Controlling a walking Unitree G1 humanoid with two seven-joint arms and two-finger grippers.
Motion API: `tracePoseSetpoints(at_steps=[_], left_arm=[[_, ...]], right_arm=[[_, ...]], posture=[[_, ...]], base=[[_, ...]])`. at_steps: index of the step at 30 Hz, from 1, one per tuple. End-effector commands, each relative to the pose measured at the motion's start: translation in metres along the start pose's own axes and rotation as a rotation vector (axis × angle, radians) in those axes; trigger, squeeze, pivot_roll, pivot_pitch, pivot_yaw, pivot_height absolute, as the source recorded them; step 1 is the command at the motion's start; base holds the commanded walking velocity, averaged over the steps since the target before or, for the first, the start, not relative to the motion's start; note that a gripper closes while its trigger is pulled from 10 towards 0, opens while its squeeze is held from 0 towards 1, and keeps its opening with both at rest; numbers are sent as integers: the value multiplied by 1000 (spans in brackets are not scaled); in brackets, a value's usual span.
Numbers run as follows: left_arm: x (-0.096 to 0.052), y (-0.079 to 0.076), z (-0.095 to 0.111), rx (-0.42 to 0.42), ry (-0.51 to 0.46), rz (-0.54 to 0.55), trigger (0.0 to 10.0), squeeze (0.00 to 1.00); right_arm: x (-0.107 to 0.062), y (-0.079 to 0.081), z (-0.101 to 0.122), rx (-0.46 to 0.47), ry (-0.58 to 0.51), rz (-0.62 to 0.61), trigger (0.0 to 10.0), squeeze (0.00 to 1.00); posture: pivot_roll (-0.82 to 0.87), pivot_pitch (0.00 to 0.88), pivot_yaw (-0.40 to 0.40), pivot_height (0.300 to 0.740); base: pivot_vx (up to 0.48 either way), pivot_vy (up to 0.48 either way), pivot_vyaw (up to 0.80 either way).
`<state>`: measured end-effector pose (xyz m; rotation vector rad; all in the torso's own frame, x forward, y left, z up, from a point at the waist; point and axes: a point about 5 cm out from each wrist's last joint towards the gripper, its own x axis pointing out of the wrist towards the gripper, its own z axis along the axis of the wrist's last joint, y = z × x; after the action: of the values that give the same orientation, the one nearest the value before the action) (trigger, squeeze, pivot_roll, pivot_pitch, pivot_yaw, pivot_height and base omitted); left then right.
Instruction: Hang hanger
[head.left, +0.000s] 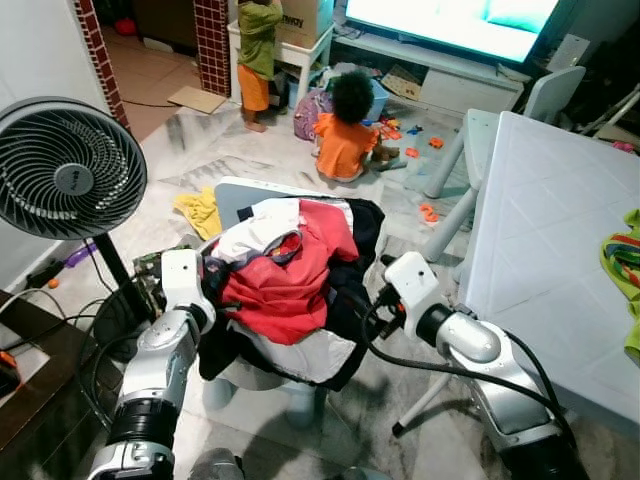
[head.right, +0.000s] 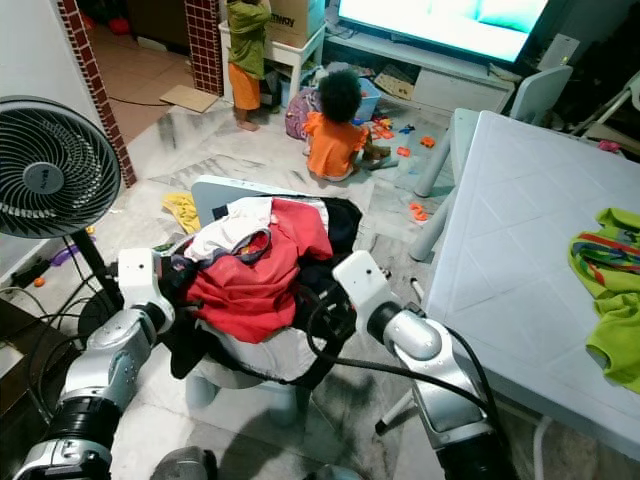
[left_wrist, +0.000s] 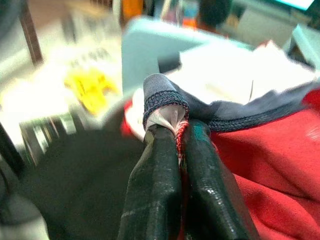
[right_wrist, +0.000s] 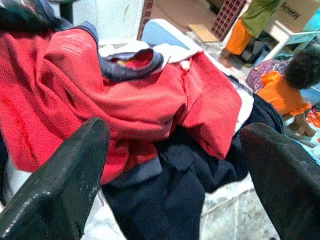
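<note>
— Where's your left pincer?

— My left gripper is at the left edge of the clothes heap, its two black fingers pressed together on the grey-blue ribbed collar of a garment. A sliver of white and red cloth is pinched in with it. Right beside those fingers, on the side nearer the other arm, lies the crumpled red fleece top.

— And the right one?

— My right gripper has its fingers spread wide with nothing between them. It is close to the opposite side of the same heap. Straight ahead of it is the red top, with a dark navy garment hanging below it. Just past the red top, a white cloth lies on the heap.

— What's the heap sitting on?

— A pale blue plastic chair, its back rising beyond both grippers.

— The hanger?

— I can't tell where it is.

— Anything else around?

— A round black standing fan is outside my left gripper, and a white tiled table is outside my right, with a lime-green cloth on it. Well beyond the chair, a person in an orange top sits on the floor and another in green stands.
</note>
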<state>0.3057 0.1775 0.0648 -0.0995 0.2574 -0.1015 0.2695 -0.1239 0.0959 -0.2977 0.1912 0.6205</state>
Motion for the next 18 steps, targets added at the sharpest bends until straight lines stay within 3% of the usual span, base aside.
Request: tracePoseSetpoints(at_steps=[1, 2, 5, 9, 10, 12, 14, 18], left_arm=[[4, -13, 31, 95, -144, -58, 0, 0], [0, -26, 44, 165, -229, -132, 0, 0], [-12, -45, 50, 265, -297, -252, 0, 0], [-20, -52, 47, 303, -296, -315, 0, 0], [-30, -60, 38, 343, -265, -399, 0, 0], [-40, -64, 24, 380, -191, -452, 0, 0], [-49, -62, 12, 380, -106, -461, 0, 0], [-62, -57, 5, 353, -64, -440, 0, 0]], right_arm=[[2, -7, 0, -5, -4, -47, 10000, 0], [4, -10, 1, 26, -19, -104, 10000, 0], [5, -14, -1, 90, -39, -185, 10000, 0], [7, -14, -1, 120, -48, -210, 10000, 0], [8, -11, -1, 136, -56, -222, 10000, 0], [10, -9, 0, 141, -66, -223, 10000, 0], [11, -6, 0, 147, -75, -224, 10000, 0], [11, -9, -1, 164, -87, -253, 10000, 0]], posture=[[30, 0, -46, 740], [37, 0, -40, 740], [58, 0, -22, 740], [70, 0, -5, 740], [73, 0, 5, 740], [77, 0, 14, 740], [80, 0, 20, 740], [87, 0, 21, 740]], base=[[0, 0, 0], [0, 0, 0], [0, 0, 0], [0, 0, 0], [0, 0, 0], [0, 0, 0], [0, 0, 0], [0, 0, 0]])
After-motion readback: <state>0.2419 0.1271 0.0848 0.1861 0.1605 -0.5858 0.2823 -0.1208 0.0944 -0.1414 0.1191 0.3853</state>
